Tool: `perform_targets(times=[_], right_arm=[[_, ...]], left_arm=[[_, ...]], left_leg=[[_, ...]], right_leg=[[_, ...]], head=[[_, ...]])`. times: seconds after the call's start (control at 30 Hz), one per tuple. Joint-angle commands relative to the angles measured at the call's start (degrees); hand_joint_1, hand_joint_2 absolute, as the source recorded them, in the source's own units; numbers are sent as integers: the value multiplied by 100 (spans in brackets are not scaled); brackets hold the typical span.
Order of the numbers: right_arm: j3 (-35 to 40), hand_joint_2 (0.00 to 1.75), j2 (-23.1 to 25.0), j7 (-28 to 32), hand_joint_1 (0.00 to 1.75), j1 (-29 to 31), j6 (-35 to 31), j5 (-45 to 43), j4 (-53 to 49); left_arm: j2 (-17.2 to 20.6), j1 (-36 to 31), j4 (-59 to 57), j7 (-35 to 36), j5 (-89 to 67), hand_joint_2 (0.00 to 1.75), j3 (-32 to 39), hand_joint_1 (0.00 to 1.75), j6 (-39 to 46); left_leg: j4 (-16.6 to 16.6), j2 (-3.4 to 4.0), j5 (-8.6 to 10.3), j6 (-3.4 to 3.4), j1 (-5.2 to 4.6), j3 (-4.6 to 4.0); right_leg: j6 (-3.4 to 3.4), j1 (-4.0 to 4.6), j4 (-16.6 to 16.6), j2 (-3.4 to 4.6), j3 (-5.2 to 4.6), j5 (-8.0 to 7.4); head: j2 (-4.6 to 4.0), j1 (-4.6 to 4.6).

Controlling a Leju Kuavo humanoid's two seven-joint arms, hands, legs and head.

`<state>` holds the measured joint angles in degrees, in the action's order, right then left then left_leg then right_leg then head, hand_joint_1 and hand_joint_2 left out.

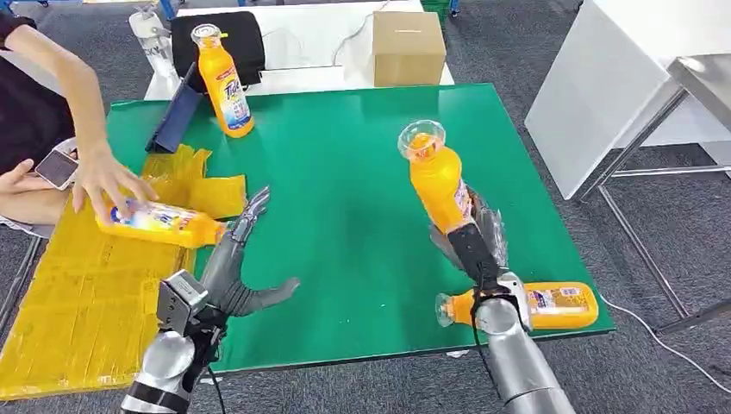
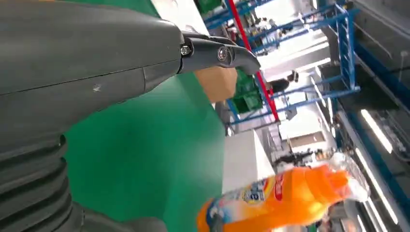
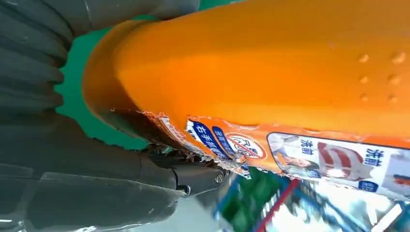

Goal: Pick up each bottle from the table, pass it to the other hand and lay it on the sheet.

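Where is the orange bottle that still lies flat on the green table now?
In the head view, the lying bottle rests at the near right edge of the green table, just behind the right hand, which holds another bottle upright.

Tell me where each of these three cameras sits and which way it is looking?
Head view: high on the robot, looking forward and down at the green table; both silver arms show, the left robot hand open, the right robot hand holding an orange bottle.
Left wrist view: behind the left robot hand, facing across the table toward the room.
Right wrist view: behind the right robot hand, close against the bottle.
Shared: all three views show that held bottle.
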<state>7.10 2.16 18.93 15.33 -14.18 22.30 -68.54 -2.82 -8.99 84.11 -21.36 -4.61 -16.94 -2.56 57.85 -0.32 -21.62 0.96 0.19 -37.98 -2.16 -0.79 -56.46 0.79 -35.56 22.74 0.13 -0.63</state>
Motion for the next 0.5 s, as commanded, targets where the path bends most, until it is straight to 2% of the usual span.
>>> perform_targets(times=[0.03, 0.23, 0.4, 0.5], right_arm=[[857, 175, 710, 109, 175, 600, 839, -665, 1191], [1679, 175, 871, 260, 175, 650, 1165, -1058, 1497], [1864, 175, 912, 278, 175, 650, 1241, -1116, 1706], [2142, 175, 1010, 345, 175, 613, 1383, -1114, 1855]], left_arm=[[78, -763, -930, 138, 269, 175, -518, 0, -253], [47, -953, -1041, 62, 657, 175, -593, 0, -333], [26, -1004, -1101, 102, 752, 175, -597, 0, -333], [-30, -1095, -1281, 194, 958, 175, -577, 0, -393]], left_leg=[[-3, 19, -7, -7, 2, 23], [-1, 15, -8, -8, 5, 26], [-2, 10, -14, -8, 5, 41], [-2, 1, -4, -7, 6, 22]], right_leg=[[9, 4, 3, 12, 17, 1], [9, 7, 2, 5, 20, 5], [10, 6, 2, -4, 37, 13], [8, 6, 3, -8, 20, 7]], head=[[0, 0], [0, 0], [0, 0], [0, 0]])
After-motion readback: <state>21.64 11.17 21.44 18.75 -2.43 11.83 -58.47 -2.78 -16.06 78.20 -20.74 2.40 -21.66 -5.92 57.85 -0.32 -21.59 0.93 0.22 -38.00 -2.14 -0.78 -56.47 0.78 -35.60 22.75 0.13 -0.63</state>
